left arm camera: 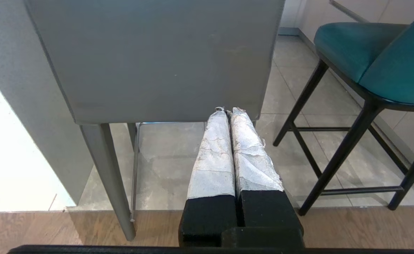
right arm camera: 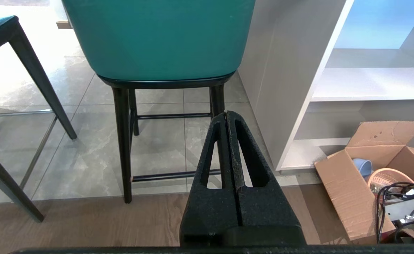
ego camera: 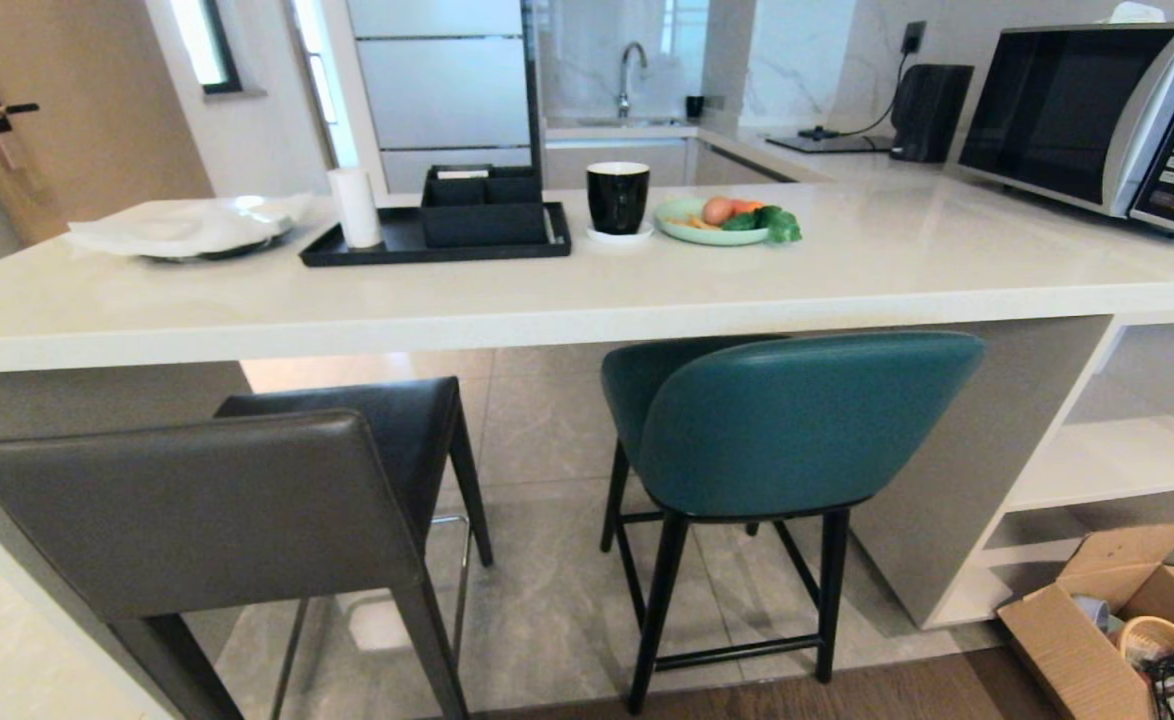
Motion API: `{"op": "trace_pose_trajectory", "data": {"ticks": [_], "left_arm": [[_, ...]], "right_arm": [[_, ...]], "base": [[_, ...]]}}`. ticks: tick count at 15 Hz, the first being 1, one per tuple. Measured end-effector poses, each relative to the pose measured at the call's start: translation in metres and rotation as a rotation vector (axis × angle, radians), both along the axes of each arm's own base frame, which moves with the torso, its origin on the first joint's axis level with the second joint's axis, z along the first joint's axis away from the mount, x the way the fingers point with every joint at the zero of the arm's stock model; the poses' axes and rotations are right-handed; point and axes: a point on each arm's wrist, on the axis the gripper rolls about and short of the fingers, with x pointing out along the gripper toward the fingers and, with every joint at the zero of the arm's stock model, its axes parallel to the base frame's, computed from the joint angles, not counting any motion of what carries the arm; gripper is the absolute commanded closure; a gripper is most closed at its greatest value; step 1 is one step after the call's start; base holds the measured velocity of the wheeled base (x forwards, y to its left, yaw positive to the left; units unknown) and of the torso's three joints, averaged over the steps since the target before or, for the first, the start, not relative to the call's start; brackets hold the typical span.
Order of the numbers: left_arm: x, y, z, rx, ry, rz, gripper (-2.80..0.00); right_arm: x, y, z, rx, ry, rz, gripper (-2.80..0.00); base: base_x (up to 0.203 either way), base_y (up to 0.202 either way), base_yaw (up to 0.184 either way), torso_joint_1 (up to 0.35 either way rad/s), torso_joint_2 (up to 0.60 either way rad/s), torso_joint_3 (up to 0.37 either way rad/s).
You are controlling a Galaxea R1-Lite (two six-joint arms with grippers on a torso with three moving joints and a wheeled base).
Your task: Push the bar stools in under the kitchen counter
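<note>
Dark grey stool [ego camera: 217, 500] stands at the left end of the kitchen counter [ego camera: 587, 290], its flat rectangular back facing the robot, seat pointing in under the countertop — back well out from the edge. Teal stool [ego camera: 787, 420] stands to its right beside the slab side panel [ego camera: 957, 480], curved back toward the robot, seat partly beneath the overhang. The counter's long axis runs left to right across the head view.

Left gripper [left arm camera: 228, 111] sits low behind the grey stool's back, jaws pressed together, holding nothing. Right gripper [right arm camera: 226, 114] sits low behind the teal stool — jaws likewise pressed together, empty.
</note>
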Motion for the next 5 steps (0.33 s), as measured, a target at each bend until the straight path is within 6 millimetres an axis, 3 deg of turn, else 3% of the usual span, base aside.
{"op": "trace_pose_trajectory", "data": {"ticks": [5], "left_arm": [[0.0,0.0,0.0002,0.001,-0.001,0.0,0.0]], "right_arm": [[0.0,0.0,0.0001,0.019,0.0,0.0,0.0]], "base": [[0.0,0.0,0.0,0.0,0.0,0.0]]}}
